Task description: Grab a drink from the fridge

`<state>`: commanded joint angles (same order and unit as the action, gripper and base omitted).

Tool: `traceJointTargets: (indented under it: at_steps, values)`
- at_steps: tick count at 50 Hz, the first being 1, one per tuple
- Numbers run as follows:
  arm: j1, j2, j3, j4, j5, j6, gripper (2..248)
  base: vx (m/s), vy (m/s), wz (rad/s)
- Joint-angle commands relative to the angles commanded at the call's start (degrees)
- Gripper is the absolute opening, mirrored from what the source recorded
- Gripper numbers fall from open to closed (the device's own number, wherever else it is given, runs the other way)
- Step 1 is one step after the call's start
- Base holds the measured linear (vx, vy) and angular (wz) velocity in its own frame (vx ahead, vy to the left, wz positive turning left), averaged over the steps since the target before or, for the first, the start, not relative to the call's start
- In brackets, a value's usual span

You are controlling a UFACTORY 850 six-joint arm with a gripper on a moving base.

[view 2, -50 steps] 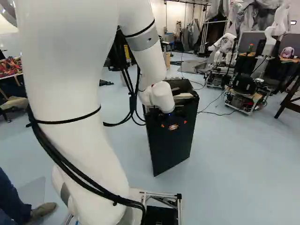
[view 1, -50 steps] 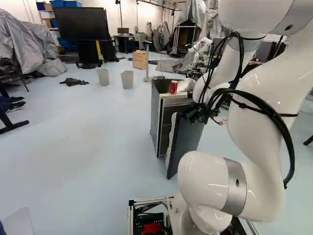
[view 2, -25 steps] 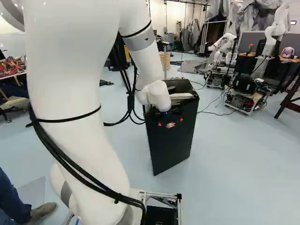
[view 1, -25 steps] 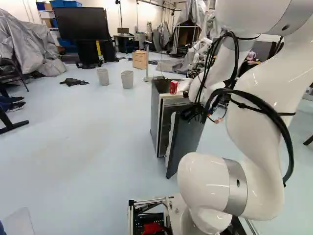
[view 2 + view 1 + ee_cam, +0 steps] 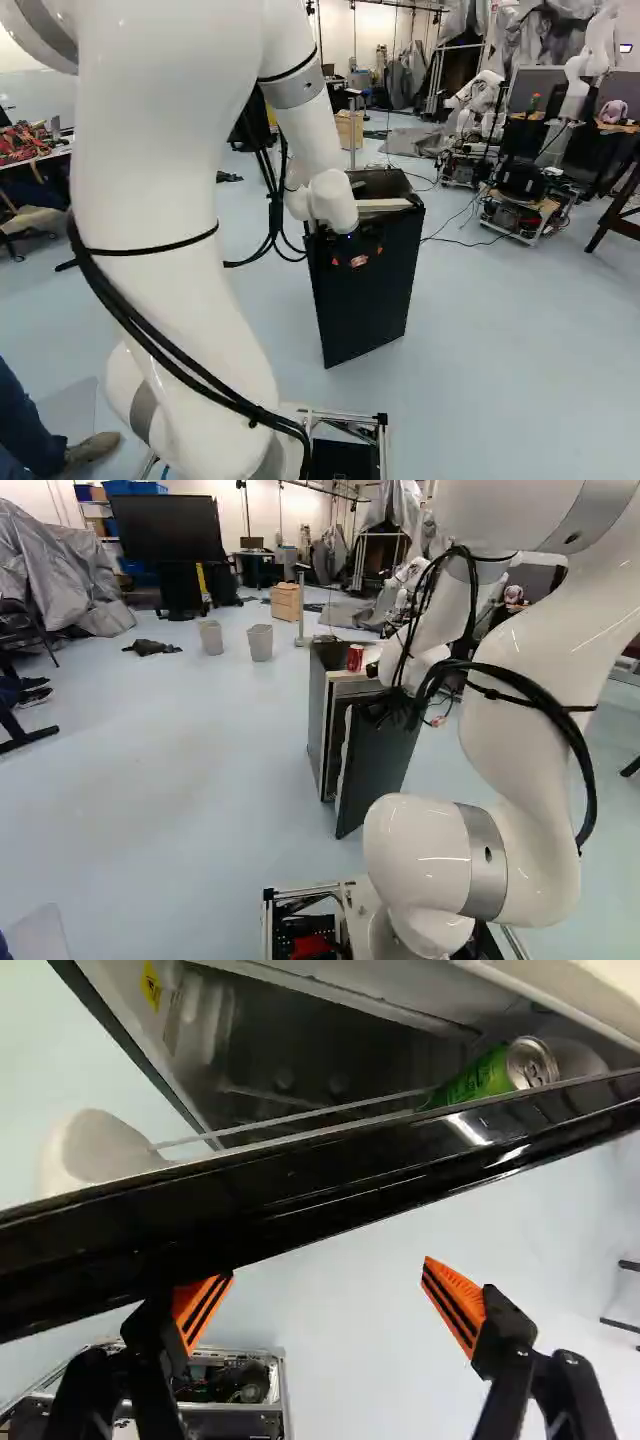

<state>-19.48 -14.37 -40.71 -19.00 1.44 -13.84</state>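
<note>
My gripper (image 5: 356, 259) is at the upper part of the dark fridge door (image 5: 370, 315), on its outer side. In the wrist view the gripper (image 5: 328, 1270) stands open with nothing between its fingers; the black door edge (image 5: 330, 1185) crosses just ahead, partly covering one finger, and contact cannot be told. Beyond that edge a green can (image 5: 480, 1076) lies tilted behind the door, near a thin rail, its lower part hidden. The fridge (image 5: 318, 715) stands with its door partly open. A red can (image 5: 355, 658) is upright on top of it.
A white rounded piece (image 5: 95, 1150) is on the door's inner side. Two bins (image 5: 260, 642) and a wooden drawer box (image 5: 286, 602) stand beyond the fridge to its left. Other robots (image 5: 520, 195) stand at the right of the right base view.
The fridge door has swung slightly towards the fridge body. My arm has moved a little to the left in both base views, along with the gripper at the door. The base has not moved.
</note>
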Motion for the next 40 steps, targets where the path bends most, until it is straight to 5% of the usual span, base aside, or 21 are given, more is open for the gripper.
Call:
traceJointTargets:
  at_steps: [40]
  values:
    - [3.0, -3.8, -4.8, 0.0, 0.0, 0.0, 247, 0.0, 0.0, 0.0]
